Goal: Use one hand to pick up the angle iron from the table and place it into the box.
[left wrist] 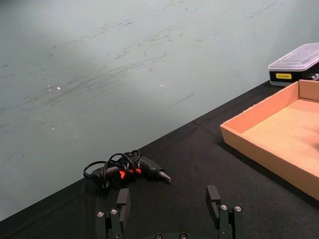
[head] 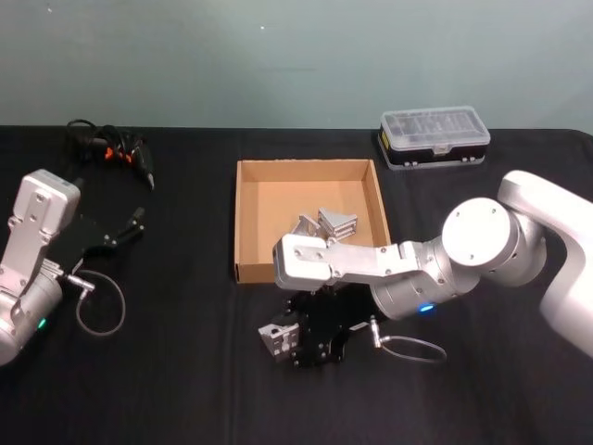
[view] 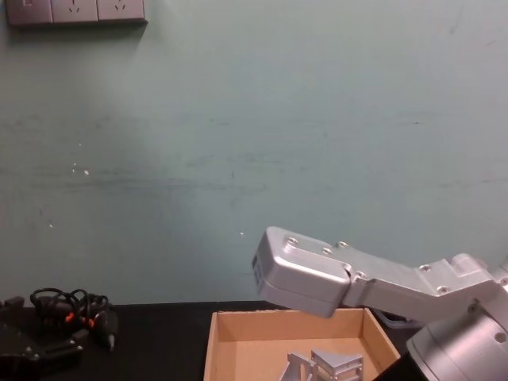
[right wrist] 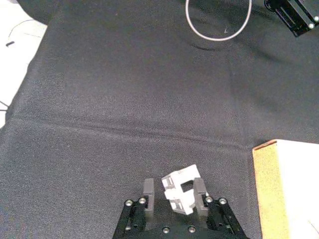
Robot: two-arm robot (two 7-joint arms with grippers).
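Closing on an angle iron [right wrist: 180, 193], the right hand [right wrist: 175, 199] sits near the box [head: 245, 222], which holds two more angle irons [head: 326, 224].

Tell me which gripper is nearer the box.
Right. The right gripper sits just in front of the box, closing on an angle iron. The left gripper is open, farther off to the box's left.

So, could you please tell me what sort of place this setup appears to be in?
Probably a robotics lab or test bench: a black cloth-covered table set against a plain green wall with power sockets, and laid out with a cardboard box, a plastic organiser case and a cabled tool.
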